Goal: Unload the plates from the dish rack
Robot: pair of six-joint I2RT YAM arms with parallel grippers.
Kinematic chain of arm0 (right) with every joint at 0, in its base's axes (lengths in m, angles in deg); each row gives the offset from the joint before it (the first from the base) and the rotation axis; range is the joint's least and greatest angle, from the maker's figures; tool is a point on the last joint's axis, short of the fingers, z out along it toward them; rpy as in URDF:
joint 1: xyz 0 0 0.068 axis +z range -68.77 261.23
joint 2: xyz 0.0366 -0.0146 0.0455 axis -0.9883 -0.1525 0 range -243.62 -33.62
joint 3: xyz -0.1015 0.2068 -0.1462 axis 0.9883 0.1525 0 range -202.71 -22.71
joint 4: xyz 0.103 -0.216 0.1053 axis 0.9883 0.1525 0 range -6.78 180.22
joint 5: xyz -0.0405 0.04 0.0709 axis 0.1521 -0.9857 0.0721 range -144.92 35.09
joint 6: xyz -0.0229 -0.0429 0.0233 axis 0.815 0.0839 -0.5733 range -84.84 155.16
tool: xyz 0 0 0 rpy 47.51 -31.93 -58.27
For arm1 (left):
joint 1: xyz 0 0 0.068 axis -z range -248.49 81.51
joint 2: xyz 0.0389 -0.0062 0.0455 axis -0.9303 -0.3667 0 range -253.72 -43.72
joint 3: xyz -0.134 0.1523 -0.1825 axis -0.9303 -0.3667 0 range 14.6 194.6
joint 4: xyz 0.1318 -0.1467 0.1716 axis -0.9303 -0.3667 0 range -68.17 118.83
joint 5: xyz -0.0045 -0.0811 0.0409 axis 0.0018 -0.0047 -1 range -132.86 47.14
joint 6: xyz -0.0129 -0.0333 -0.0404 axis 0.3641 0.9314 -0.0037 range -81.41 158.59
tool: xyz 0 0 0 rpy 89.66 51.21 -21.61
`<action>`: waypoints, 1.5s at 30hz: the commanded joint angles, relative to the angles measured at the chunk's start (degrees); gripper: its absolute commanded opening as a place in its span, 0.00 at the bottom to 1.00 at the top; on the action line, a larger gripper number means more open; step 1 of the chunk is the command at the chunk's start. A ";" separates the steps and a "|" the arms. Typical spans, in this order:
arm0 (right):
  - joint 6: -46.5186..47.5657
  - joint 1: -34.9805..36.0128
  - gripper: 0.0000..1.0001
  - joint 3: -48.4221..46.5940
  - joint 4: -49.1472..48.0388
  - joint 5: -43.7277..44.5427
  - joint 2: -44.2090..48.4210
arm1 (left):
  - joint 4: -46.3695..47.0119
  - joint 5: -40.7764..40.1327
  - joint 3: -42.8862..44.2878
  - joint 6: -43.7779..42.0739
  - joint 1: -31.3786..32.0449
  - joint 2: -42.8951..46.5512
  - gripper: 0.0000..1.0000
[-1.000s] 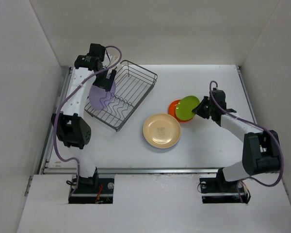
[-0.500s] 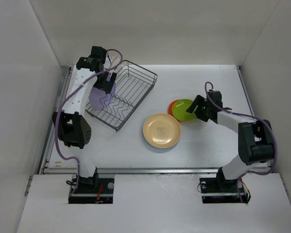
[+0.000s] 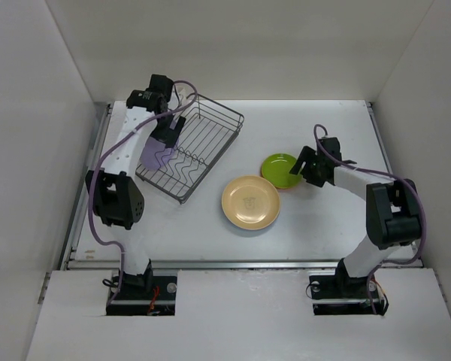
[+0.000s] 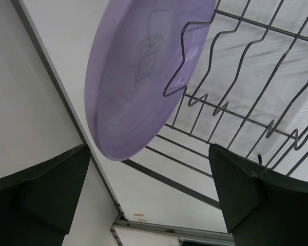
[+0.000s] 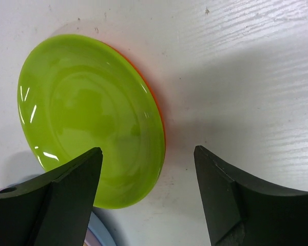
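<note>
Red-orange plate nearly hidden under lime green plate.

One plate left in the rack, several out

The dark wire rack sits skewed. A lavender plate stands on edge, tilted, in the wavy dividers at its 9 o'clock end. A tan plate lies flat at the rack's 4 o'clock, apart from it. At the tan plate's 1 o'clock, just beside it, a green plate lies stacked on a red-orange plate that shows only as a rim.
</note>
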 commanded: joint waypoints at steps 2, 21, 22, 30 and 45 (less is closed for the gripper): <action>1.85 0.38 0.78 -4.90 1.61 0.41 -1.12 | 0.25 -2.57 2.07 -1.00 0.18 -1.46 1.00; 5.72 1.43 0.78 -9.72 6.97 -2.40 11.09 | 1.49 -14.16 9.02 -1.63 0.18 -11.48 0.08; 6.59 1.44 0.78 -10.61 8.28 -2.40 11.09 | 1.48 -14.95 9.02 -1.01 0.18 -10.70 0.02; 7.83 3.90 0.78 -12.37 9.35 -3.63 12.23 | 0.08 -14.09 9.19 0.06 0.89 -0.77 0.00; 7.30 7.24 0.78 -11.85 19.71 -0.47 27.95 | -10.80 5.89 14.38 0.06 7.73 16.46 0.00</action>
